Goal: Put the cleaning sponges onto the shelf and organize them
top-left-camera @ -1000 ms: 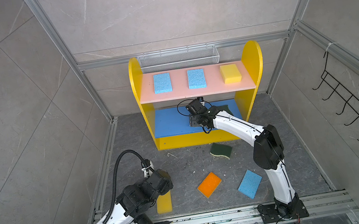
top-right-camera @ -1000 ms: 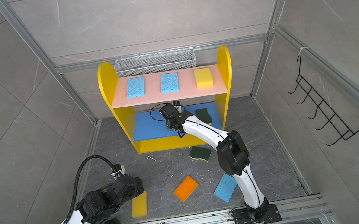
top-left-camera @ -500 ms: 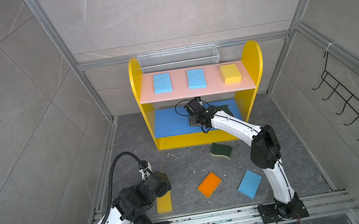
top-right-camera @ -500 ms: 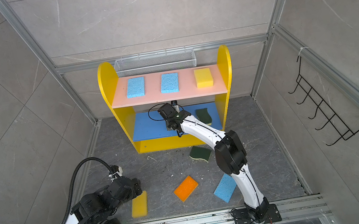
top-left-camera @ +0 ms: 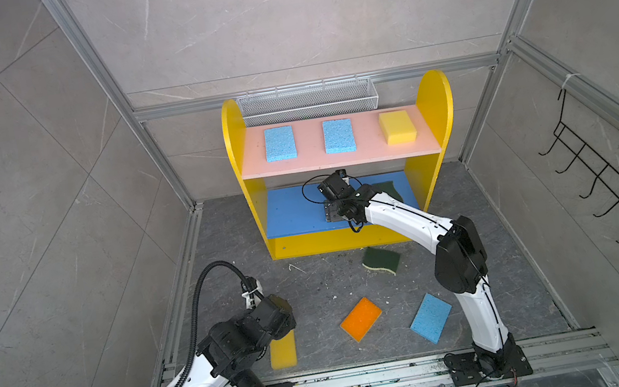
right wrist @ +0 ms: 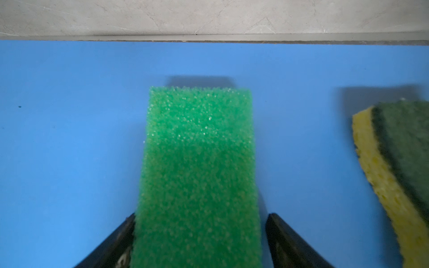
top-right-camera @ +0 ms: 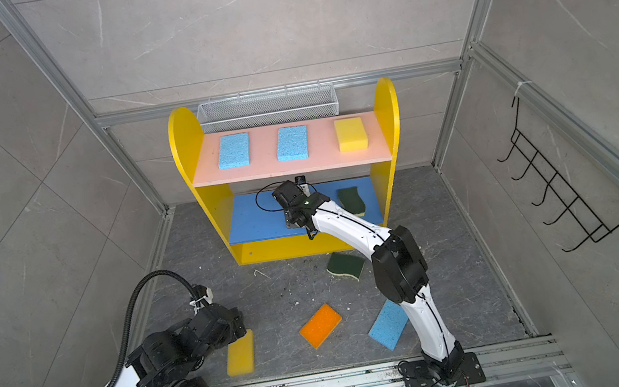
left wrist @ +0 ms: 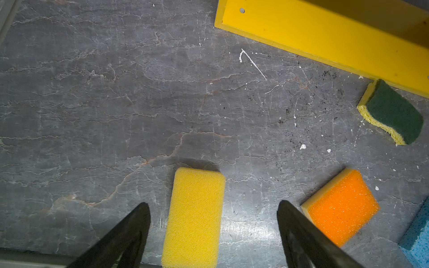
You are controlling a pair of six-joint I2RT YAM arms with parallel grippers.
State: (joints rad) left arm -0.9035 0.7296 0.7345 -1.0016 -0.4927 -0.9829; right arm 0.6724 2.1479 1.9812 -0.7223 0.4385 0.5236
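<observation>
My right hand (right wrist: 202, 214) reaches in under the pink board (top-left-camera: 367, 143) of the shelf (top-left-camera: 440, 98), set around the near end of the green sponge (right wrist: 199, 150). That sponge lies flat on the blue board (right wrist: 69, 116), about midway along it and short of the back edge. One finger touches the sponge's side and the other stands just clear, so I read this hand as released, not gripping. To finish well I would draw straight back toward the board's front edge, level, without letting the touching finger drag. That way the sponge lies square to the back edge and apart from the dark green wavy sponge (right wrist: 404, 143) nearer the board's right end. The green sponge is a coarse, open-pored block, and I judge it light enough to shift at a nudge. My left hand (left wrist: 213, 203) is spread wide over the worktop (left wrist: 92, 92), with the yellow sponge (left wrist: 195, 215) between its fingers and neither finger touching it. The orange sponge (left wrist: 341, 208), a blue sponge (top-left-camera: 430, 318) and a second dark green sponge (top-left-camera: 380, 260) also lie on the worktop, unshelved.
</observation>
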